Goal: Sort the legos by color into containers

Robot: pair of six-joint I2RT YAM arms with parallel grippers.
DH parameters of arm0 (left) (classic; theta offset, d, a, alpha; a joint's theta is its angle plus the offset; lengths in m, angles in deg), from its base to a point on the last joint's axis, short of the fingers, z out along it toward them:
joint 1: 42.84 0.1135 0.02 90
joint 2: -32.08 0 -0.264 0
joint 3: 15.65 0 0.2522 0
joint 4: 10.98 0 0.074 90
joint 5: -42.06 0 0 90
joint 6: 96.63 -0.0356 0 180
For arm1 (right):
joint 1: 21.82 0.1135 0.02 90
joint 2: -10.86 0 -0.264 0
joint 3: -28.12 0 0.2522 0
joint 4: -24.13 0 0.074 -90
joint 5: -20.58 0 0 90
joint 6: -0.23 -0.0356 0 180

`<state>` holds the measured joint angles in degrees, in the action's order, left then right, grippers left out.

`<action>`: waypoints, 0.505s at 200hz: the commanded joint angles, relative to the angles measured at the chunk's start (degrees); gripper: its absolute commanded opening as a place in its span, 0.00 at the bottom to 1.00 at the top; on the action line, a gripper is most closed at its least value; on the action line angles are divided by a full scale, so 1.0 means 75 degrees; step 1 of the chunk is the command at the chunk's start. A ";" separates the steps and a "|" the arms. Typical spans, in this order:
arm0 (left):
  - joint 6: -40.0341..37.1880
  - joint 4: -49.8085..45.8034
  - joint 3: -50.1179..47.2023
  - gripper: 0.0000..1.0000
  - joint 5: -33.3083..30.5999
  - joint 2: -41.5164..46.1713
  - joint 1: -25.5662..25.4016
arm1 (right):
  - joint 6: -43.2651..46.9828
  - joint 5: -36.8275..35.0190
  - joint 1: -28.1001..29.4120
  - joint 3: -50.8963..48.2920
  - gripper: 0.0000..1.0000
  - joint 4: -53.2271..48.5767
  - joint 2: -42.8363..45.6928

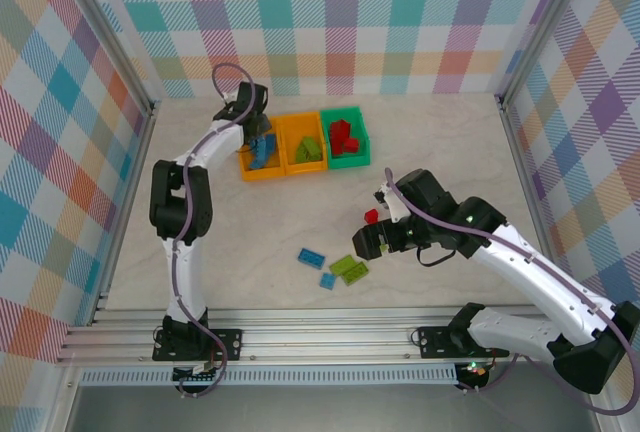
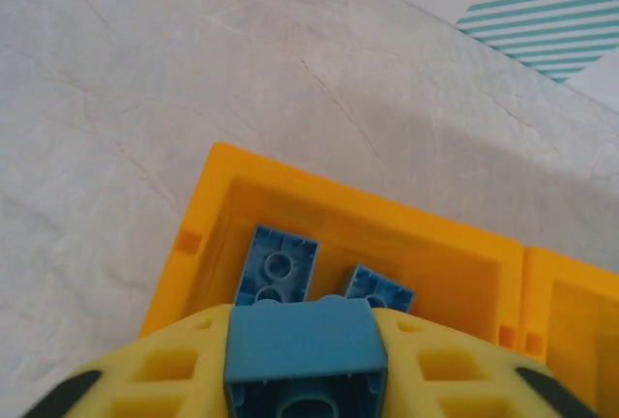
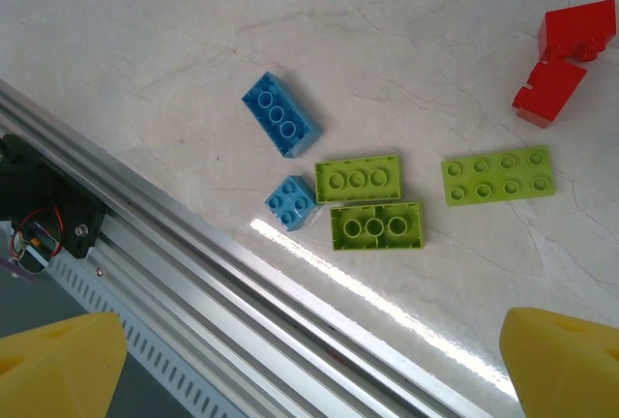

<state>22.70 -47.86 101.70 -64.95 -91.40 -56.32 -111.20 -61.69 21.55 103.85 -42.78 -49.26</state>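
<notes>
Over the left orange bin point(image 2: 198, 244), we find the left gripper point(image 1: 260, 135) pinching a blue brick point(image 2: 305, 345) above two blue bricks point(image 2: 279, 263) lying inside: this is the drop-off step, and it needs only a release. Rightward, the middle orange bin point(image 1: 302, 170) holds lime pieces point(image 1: 308, 150) and the green bin point(image 1: 347, 164) holds red pieces point(image 1: 343, 137). Near the front rail point(image 3: 193, 273), the right gripper point(image 3: 314, 365) hangs spread wide over loose blue, lime and red legos point(image 3: 358, 179); we judge it must descend squarely onto one.

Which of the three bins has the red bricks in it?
The green bin at the row's right end; the left orange bin holds blue bricks, the middle orange bin lime green.
</notes>
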 commanded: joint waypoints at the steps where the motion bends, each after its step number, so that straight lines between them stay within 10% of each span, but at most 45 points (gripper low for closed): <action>1: -0.0041 0.0070 0.0347 0.49 0.0300 0.0095 0.0051 | -0.0061 -0.0034 0.0041 0.0167 1.00 -0.0016 0.0000; 51: 0.0119 0.0136 -0.0603 0.66 0.0617 0.1526 0.0039 | -0.0354 -0.0487 0.0041 0.0140 1.00 0.0256 -0.0312; 101: -0.0488 0.0644 -0.3588 0.68 0.2210 0.5836 -0.0938 | -0.1013 -0.2099 0.0018 -0.0538 1.00 0.0912 -0.0876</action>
<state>23.31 -46.22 81.73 -56.63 -64.17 -57.56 -116.05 -70.17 21.55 102.39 -39.63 -52.75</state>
